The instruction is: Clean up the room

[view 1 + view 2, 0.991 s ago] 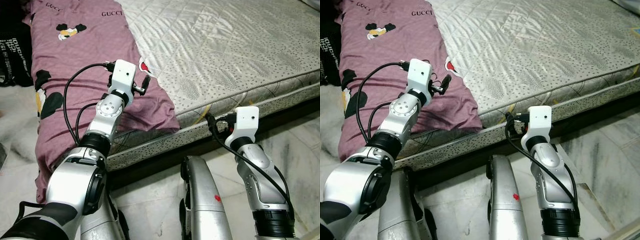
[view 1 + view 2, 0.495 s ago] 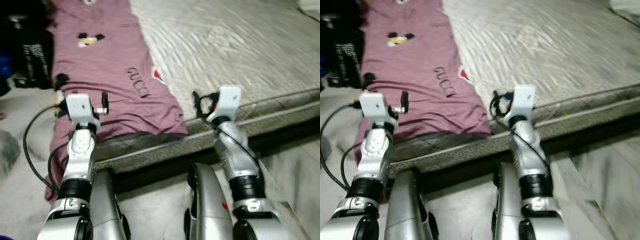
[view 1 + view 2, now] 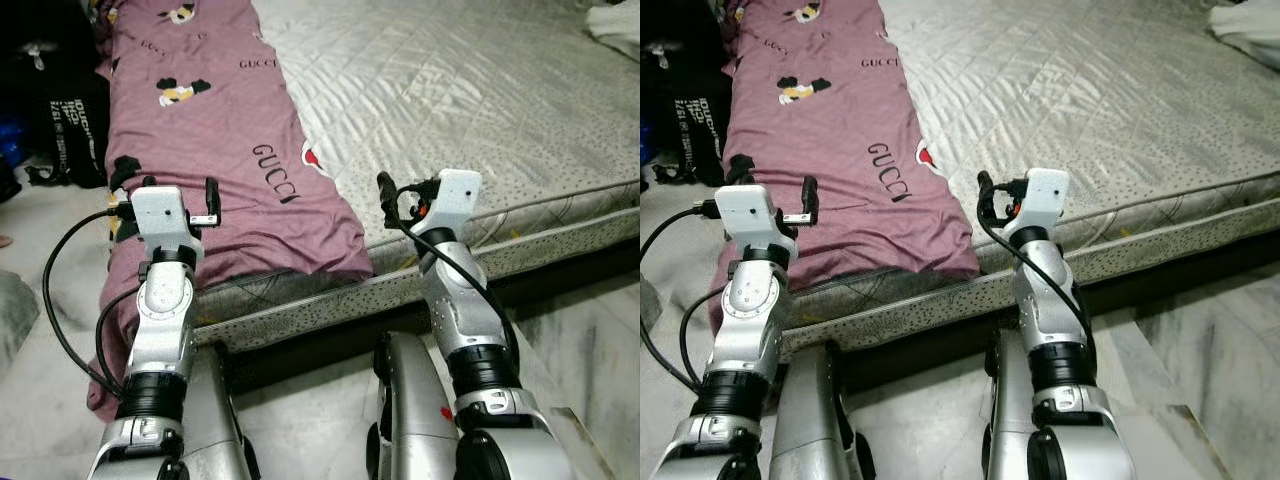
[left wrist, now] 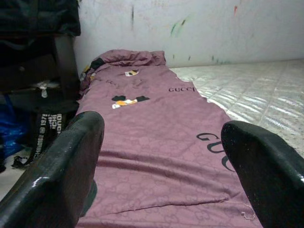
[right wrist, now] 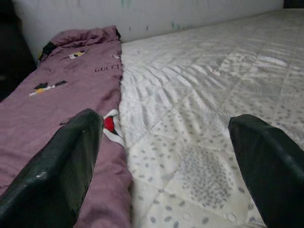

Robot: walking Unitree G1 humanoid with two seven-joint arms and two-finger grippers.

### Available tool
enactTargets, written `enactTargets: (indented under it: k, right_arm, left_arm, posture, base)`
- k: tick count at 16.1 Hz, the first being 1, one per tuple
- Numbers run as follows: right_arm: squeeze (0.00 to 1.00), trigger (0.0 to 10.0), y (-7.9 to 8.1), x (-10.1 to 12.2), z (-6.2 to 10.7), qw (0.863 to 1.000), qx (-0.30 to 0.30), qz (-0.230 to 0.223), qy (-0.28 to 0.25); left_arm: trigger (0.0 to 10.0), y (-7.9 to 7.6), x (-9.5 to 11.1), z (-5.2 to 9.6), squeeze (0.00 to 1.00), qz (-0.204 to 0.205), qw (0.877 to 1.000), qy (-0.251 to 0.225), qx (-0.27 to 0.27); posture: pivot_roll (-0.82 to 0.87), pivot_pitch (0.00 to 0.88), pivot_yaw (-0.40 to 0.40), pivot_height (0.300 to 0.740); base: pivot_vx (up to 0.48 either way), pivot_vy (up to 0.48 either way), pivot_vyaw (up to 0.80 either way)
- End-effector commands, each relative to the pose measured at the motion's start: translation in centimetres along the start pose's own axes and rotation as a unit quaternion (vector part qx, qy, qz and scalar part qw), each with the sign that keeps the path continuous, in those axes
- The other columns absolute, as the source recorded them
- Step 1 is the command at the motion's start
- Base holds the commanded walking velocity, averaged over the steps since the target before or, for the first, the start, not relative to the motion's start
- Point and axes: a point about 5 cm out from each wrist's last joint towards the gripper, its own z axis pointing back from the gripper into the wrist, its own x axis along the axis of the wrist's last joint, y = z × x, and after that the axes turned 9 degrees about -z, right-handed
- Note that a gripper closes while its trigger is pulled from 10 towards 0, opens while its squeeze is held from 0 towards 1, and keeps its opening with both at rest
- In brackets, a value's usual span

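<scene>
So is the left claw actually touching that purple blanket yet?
No. In the left wrist view the open left gripper hovers over the purple blanket, not touching it.

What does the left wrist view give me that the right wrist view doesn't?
Left wrist view: the black bag with white lettering beside the bed, and something blue next to it.

Right wrist view: a broad stretch of bare quilted mattress and the red-and-white patch at the sheet's edge, between the open fingers of the right gripper.

Both: the mauve sheet running along the mattress to a bunched end at the white wall.
</scene>
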Motion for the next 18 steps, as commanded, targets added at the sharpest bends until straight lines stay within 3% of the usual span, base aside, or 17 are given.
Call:
enactTargets:
  k: [1, 14, 18]
  right_arm:
    - [0.00, 10.0, 0.8, 0.8, -0.6, 1.000, 0.015, -0.002, -0.014]
    - [0.00, 10.0, 0.8, 0.4, -0.4, 1.000, 0.012, -0.004, -0.020]
    - [0.00, 10.0, 0.4, -0.7, 0.0, 1.000, 0.003, -0.002, -0.007]
  left_arm:
    - [10.0, 0.0, 0.3, 0.0, 0.00, -0.001, 1.000, 0.001, 0.001]
    - [10.0, -1.4, 0.3, -0.5, 0.00, -0.003, 1.000, 0.015, -0.020]
    - [10.0, -1.8, -1.0, 0.4, 0.00, -0.005, 0.999, 0.039, -0.019]
  posture:
    - [-0.09, 0.000, 0.021, 0.553]
    - [-0.10, 0.000, 0.039, 0.717]
    - [-0.10, 0.000, 0.046, 0.740]
  base:
    - [0.000, 0.000, 0.00]
    - [0.000, 0.000, 0.00]
    - [0.000, 0.000, 0.00]
